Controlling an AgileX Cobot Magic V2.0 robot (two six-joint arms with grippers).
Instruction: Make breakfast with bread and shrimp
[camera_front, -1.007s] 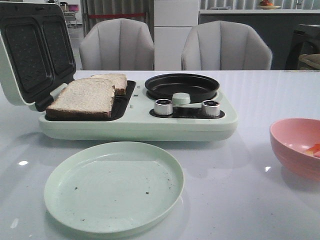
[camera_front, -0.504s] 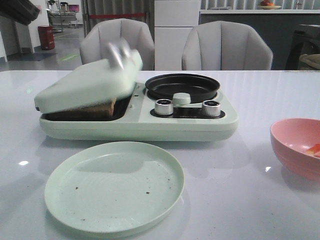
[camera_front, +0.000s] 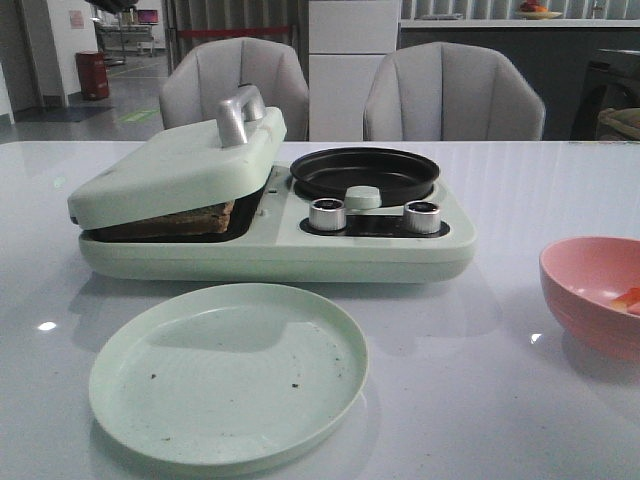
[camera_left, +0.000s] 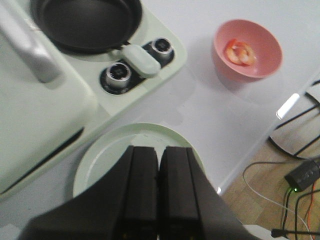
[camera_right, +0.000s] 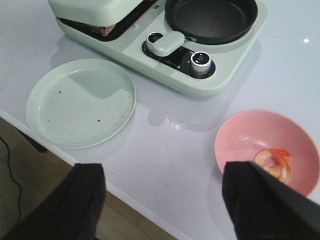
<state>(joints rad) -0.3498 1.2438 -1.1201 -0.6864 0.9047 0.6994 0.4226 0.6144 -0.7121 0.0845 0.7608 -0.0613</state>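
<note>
The bread (camera_front: 175, 220) lies in the left bay of the pale green breakfast maker (camera_front: 280, 250). The lid (camera_front: 180, 165) rests on it at a tilt, so only a brown edge shows (camera_right: 102, 30). The shrimp (camera_left: 240, 51) (camera_right: 274, 162) lie in a pink bowl (camera_front: 590, 290) at the table's right; a bit of orange shrimp (camera_front: 628, 298) peeks over its rim. My left gripper (camera_left: 159, 150) is shut with nothing in it, high over the green plate (camera_left: 100, 160). My right gripper (camera_right: 163, 172) is open over the table's front edge, beside the bowl (camera_right: 250, 135). Only a dark bit of my left gripper shows in the front view, at the top left edge.
A round black pan (camera_front: 363, 170) sits in the maker's right bay behind two silver knobs (camera_front: 327, 214). The lid has a silver handle (camera_front: 240, 112). An empty pale green plate (camera_front: 228, 370) with dark crumbs lies in front. Two grey chairs (camera_front: 235, 90) stand behind the table.
The maker's lid has swung from standing open down onto the bread slices. A dark arm seen at the upper left half a second ago has moved up and right, almost out of the front view.
</note>
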